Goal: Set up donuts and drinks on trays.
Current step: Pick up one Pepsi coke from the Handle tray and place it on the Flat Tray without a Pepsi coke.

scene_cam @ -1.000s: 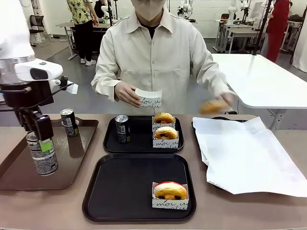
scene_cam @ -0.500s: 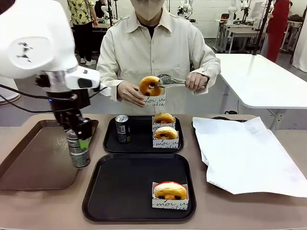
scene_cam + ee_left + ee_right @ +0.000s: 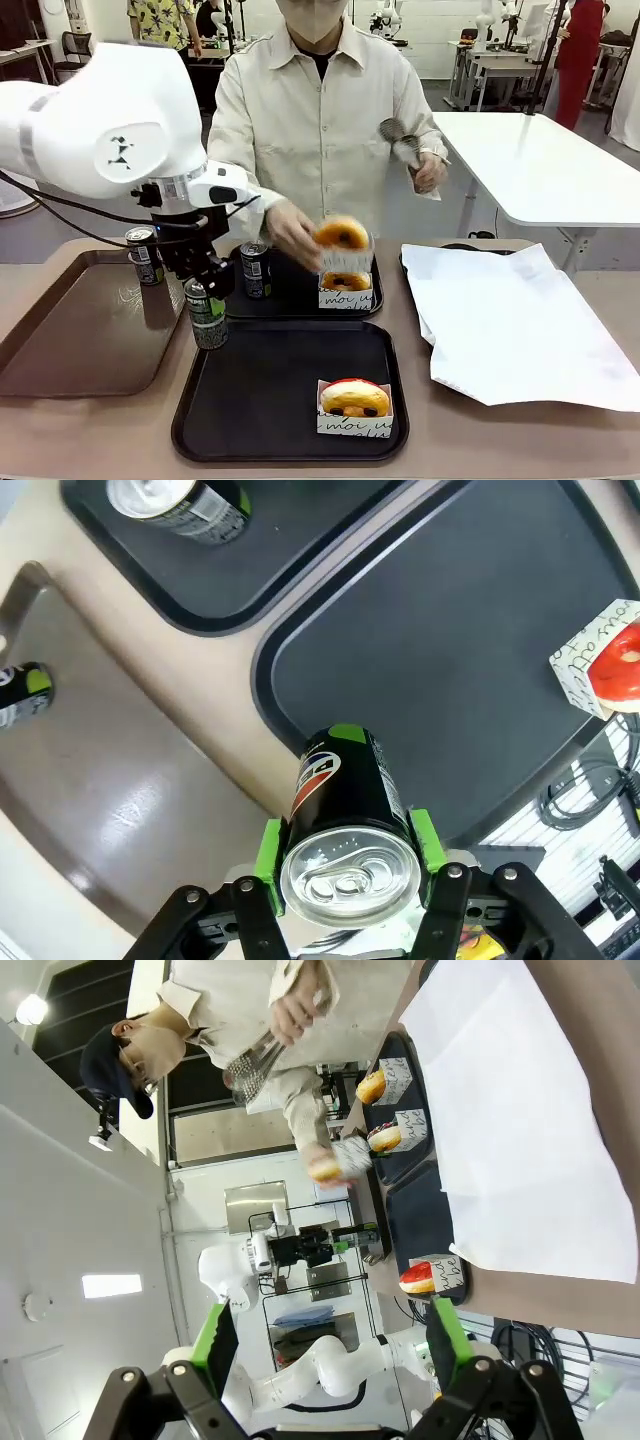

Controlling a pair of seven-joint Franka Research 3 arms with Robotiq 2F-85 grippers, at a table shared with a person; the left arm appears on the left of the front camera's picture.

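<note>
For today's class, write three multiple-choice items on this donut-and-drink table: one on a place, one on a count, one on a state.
1. The red-iced donut sits in:
A. the near black tray
B. the brown tray
C. the white paper

2. Drink cans in the front view:
A. one
B. three
C. five

3. The left end effector is:
A. open
B. shut on nothing
C. shut on a can

Answers: 1 A, it stands in that tray's right corner. 2 B, one held, one on each farther tray. 3 C, green pads press both sides of the can.

donut (image 3: 355, 398) on near tray (image 3: 260, 400), can (image 3: 256, 268) on far tray (image 3: 290, 296)
</note>
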